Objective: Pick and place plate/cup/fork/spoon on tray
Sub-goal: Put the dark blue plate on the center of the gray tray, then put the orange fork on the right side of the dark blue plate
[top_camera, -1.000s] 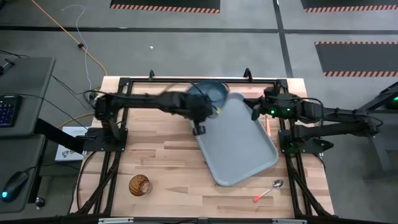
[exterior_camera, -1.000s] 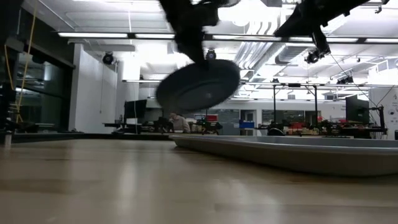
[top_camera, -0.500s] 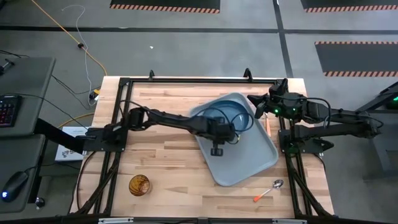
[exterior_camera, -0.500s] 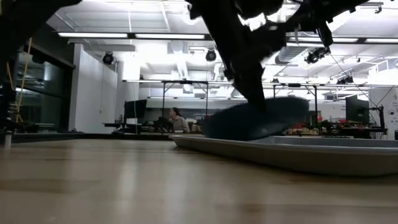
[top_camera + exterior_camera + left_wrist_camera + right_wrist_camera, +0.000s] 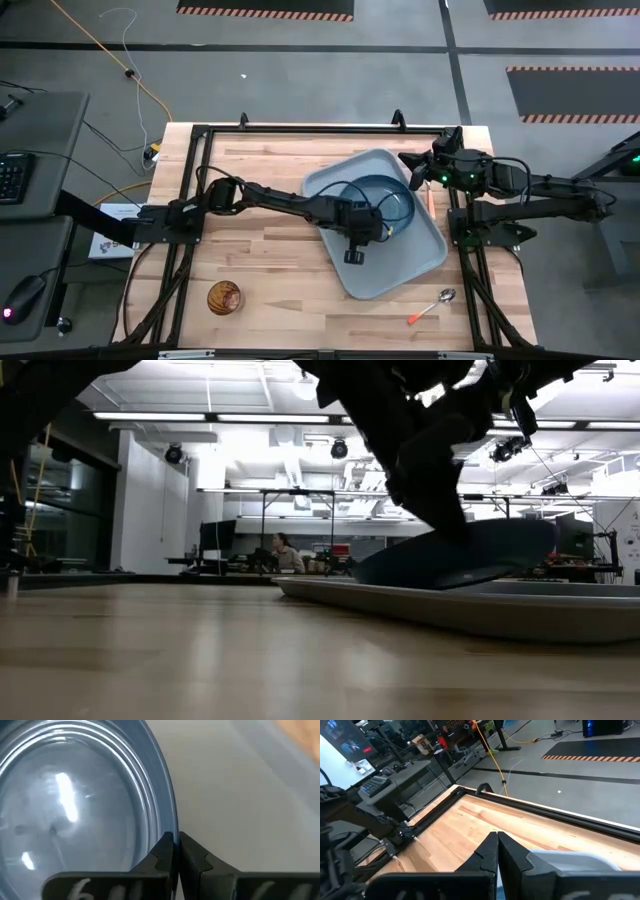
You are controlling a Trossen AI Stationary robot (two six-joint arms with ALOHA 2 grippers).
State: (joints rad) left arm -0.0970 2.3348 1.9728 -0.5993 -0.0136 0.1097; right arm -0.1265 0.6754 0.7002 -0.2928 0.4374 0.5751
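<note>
The dark teal plate [image 5: 385,200] is tilted low over the pale grey-blue tray [image 5: 405,265], and my left gripper [image 5: 362,233] is shut on its rim. In the low view the plate [image 5: 470,555] hangs just above the tray's edge [image 5: 500,610]. My right gripper [image 5: 408,172] is shut and empty over the table's far right, beside the tray's far corner. The brown cup [image 5: 224,297] stands on the table at the near left. The spoon [image 5: 432,307] lies on the table near the tray's near right corner. An orange sliver of the fork [image 5: 431,198] shows beside the tray's right edge. My left gripper pinches the plate's rim [image 5: 169,827] on the side toward the table's near edge, one finger [image 5: 160,857] inside the rim and one finger [image 5: 196,860] outside. The fingers come from above, slanting. The plate is tilted over the tray; I cannot tell whether its low edge touches the tray.
A black frame [image 5: 300,130] runs along the table's far edge and down its sides. The bare wooden table [image 5: 270,260] lies left of the tray. A person [image 5: 283,550] sits far off in the room behind.
My left gripper has carried the plate from beyond the tray's far corner toward the table's near and right edges and down. The plate, high and steeply tilted before, is now low over the tray's middle and tilted less. The gripper has stayed shut on the rim.
</note>
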